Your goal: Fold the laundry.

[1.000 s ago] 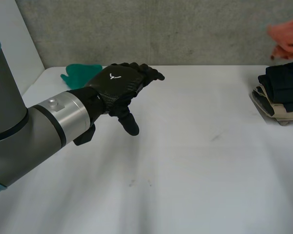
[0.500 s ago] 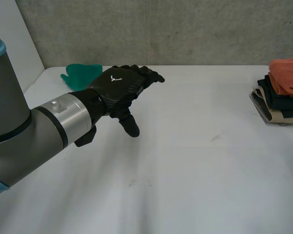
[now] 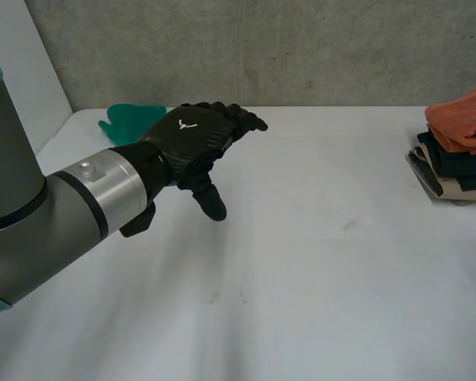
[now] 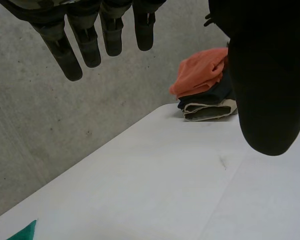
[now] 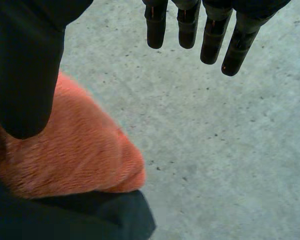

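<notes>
Currently, a green cloth point(image 3: 130, 120) lies at the far left corner of the white table point(image 3: 317, 262), close to the grey wall point(image 3: 301, 48). The left arm point(image 3: 55, 214) reaches in from the left, and the left hand point(image 3: 192, 141) hovers above the table just beside the green cloth, palm down. In the left wrist view its fingers point(image 4: 72, 55) are straight and spread away from the thumb, and nothing lies between them. The middle of the table is bare. At the right edge sits a stack of folded laundry point(image 3: 452, 171), with dark and beige layers. An orange cloth point(image 3: 465, 119) lies on top of the stack as a loose lump. In the right wrist view the right hand point(image 5: 25, 60) hangs over the orange cloth, fingers point(image 5: 190, 25) straight and well apart from the thumb, holding nothing. A dark garment point(image 5: 70, 217) lies directly under the orange cloth.
</notes>
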{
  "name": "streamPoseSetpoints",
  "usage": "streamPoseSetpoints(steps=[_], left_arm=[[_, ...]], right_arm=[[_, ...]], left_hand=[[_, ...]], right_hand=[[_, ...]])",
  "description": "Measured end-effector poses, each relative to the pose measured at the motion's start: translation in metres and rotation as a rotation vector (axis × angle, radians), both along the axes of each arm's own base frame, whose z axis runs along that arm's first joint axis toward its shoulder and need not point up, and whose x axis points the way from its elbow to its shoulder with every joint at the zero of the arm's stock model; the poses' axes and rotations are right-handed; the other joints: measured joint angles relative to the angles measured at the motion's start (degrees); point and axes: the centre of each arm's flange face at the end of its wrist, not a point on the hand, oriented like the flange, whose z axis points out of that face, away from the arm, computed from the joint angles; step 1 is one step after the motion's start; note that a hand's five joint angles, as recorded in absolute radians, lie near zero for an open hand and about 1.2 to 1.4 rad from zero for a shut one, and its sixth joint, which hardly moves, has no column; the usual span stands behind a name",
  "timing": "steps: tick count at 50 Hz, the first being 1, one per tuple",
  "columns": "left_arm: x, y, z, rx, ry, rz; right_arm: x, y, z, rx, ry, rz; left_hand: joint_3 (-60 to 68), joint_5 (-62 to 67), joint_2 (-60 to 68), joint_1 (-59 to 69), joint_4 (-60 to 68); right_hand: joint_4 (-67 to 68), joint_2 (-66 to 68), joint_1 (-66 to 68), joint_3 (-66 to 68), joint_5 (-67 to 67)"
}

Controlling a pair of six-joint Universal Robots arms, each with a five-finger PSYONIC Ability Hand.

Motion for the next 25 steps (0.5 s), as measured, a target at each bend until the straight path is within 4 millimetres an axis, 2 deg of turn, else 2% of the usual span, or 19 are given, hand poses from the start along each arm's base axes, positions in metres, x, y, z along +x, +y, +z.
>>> streamPoseSetpoints(steps=[7, 10, 11, 12, 14, 15, 18, 19, 20, 21, 23, 25], left_arm=[[0.000, 0.001, 0.001, -0.002, 0.002, -0.001], [0.000, 0.001, 0.002, -0.004, 0.004, -0.001], [0.000, 0.001, 0.003, -0.005, 0.005, -0.001], [0.000, 0.001, 0.004, -0.008, 0.008, -0.001], [0.000, 0.001, 0.006, -0.012, 0.013, 0.000], [0.000, 0.000, 0.008, -0.019, 0.021, 0.002], [0.002, -0.003, 0.014, -0.039, 0.039, 0.012], [0.004, -0.007, 0.020, -0.062, 0.059, 0.026], [0.005, -0.012, 0.024, -0.080, 0.073, 0.039], [0.006, -0.014, 0.025, -0.090, 0.080, 0.046], [0.011, -0.026, 0.033, -0.138, 0.113, 0.085], [0.015, -0.038, 0.038, -0.186, 0.142, 0.124]], right_arm=[[-0.020, 0.011, 0.021, -0.028, 0.018, -0.052], [-0.047, 0.018, 0.043, -0.078, 0.041, -0.125], [-0.051, 0.019, 0.047, -0.088, 0.045, -0.137], [-0.064, 0.022, 0.063, -0.132, 0.057, -0.184], [-0.076, 0.025, 0.081, -0.178, 0.066, -0.230], [-0.086, 0.029, 0.102, -0.234, 0.072, -0.278], [-0.094, 0.036, 0.139, -0.332, 0.071, -0.348], [-0.088, 0.039, 0.162, -0.394, 0.056, -0.375], [-0.077, 0.041, 0.176, -0.427, 0.039, -0.377], [-0.070, 0.041, 0.181, -0.439, 0.031, -0.373], [-0.030, 0.043, 0.199, -0.472, -0.010, -0.325], [0.021, 0.048, 0.209, -0.476, -0.056, -0.246]], left_hand=[[0.0, 0.0, 0.0, 0.0, 0.0], [0.0, 0.0, 0.0, 0.0, 0.0], [0.0, 0.0, 0.0, 0.0, 0.0], [0.0, 0.0, 0.0, 0.0, 0.0], [0.0, 0.0, 0.0, 0.0, 0.0], [0.0, 0.0, 0.0, 0.0, 0.0], [0.0, 0.0, 0.0, 0.0, 0.0], [0.0, 0.0, 0.0, 0.0, 0.0], [0.0, 0.0, 0.0, 0.0, 0.0], [0.0, 0.0, 0.0, 0.0, 0.0], [0.0, 0.0, 0.0, 0.0, 0.0], [0.0, -0.1, 0.0, 0.0, -0.1]], right_hand=[[0.0, 0.0, 0.0, 0.0, 0.0], [0.0, 0.0, 0.0, 0.0, 0.0], [0.0, 0.0, 0.0, 0.0, 0.0], [0.0, 0.0, 0.0, 0.0, 0.0], [0.0, 0.0, 0.0, 0.0, 0.0], [0.0, 0.0, 0.0, 0.0, 0.0], [0.0, 0.0, 0.0, 0.0, 0.0], [0.0, 0.0, 0.0, 0.0, 0.0], [0.0, 0.0, 0.0, 0.0, 0.0], [0.0, 0.0, 0.0, 0.0, 0.0], [0.0, 0.0, 0.0, 0.0, 0.0], [0.0, 0.0, 0.0, 0.0, 0.0]])
